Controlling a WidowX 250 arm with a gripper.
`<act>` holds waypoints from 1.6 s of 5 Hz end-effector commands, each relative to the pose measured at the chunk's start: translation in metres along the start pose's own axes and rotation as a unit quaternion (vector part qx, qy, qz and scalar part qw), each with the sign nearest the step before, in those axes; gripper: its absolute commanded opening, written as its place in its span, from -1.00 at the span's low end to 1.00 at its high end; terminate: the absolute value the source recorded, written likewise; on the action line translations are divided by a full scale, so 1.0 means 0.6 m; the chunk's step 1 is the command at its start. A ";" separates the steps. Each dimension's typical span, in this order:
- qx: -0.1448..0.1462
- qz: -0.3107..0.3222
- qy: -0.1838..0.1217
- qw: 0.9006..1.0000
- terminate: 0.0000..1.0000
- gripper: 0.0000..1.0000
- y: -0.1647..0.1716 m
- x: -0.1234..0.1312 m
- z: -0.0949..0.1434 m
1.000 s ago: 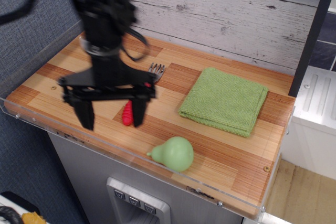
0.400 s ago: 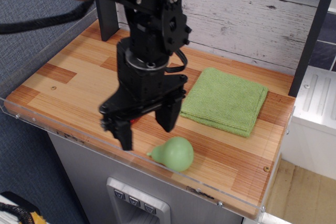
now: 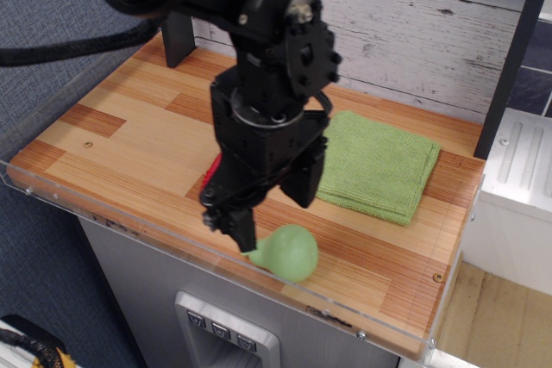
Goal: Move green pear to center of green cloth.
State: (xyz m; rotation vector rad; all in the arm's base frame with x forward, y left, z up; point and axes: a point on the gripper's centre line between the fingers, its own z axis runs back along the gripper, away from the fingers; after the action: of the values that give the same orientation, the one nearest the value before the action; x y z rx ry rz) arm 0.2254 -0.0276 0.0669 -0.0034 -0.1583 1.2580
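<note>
1. The step in hand looks like the approach to the grasp: the end effector (image 3: 274,208) hangs over the front of the worktop (image 3: 129,140) with its jaws spread wide and nothing between them.
2. The pear (image 3: 288,252) lies on its side near the front edge of the worktop, neck pointing left. One finger (image 3: 241,228) stands just beside the neck; the other (image 3: 306,180) is behind and above the body. Whether either touches the fruit cannot be told from this view.
3. The cloth (image 3: 379,165) lies folded toward the back right, apart from the pear, with bare wood between them. Its left edge is partly hidden behind the arm.
4. A red bit of a fork handle (image 3: 210,176) shows at the left of the wrist; it plays no part here.
5. The next move, as I judge it, calls for lowering so the jaws straddle the round body rather than the thin neck, then closing gently, since smooth plastic may slip or roll toward the edge.
6. After that: lift, carry back and right, and set down in the middle of the cloth.
</note>
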 end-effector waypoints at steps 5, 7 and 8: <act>0.013 0.021 0.030 0.999 -1.00 1.00 -0.041 -0.012 -0.064; 0.020 0.030 0.024 0.999 -1.00 1.00 -0.033 -0.011 -0.077; 0.020 0.028 0.020 0.999 -1.00 -1.00 -0.034 -0.005 -0.081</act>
State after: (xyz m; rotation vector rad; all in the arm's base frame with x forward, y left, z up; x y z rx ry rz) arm 0.2395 -0.0388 0.0160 0.0061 -0.0864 1.3067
